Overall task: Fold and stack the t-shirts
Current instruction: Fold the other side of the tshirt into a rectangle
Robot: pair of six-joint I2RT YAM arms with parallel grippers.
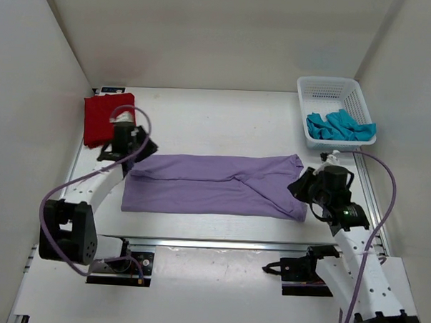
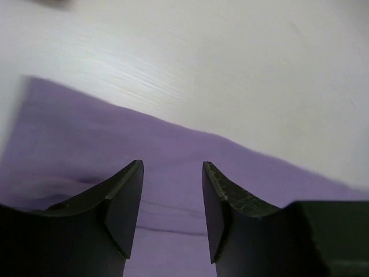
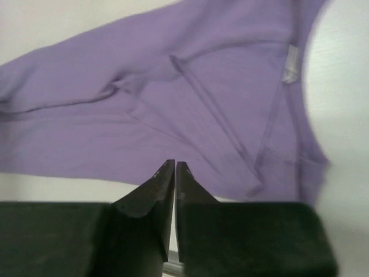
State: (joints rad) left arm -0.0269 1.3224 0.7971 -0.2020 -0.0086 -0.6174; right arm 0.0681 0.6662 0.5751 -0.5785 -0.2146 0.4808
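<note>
The lavender t-shirt (image 1: 214,184) lies folded into a long flat band across the middle of the table. My left gripper (image 1: 133,158) hovers over its far left corner; in the left wrist view it (image 2: 173,164) is open, with only purple cloth (image 2: 173,144) below the gap. At the shirt's right end my right gripper (image 1: 299,186) hovers above the table. Its jaws (image 3: 175,164) are a thin slit apart and hold nothing, with the shirt's collar end (image 3: 277,115) ahead. A folded dark red t-shirt (image 1: 101,117) lies at the far left. The teal t-shirt (image 1: 340,126) is crumpled in the basket.
A white mesh basket (image 1: 326,86) sits at the far right corner. White walls enclose the table on the left, back and right. A metal rail (image 1: 226,244) runs along the near edge in front of the arm bases.
</note>
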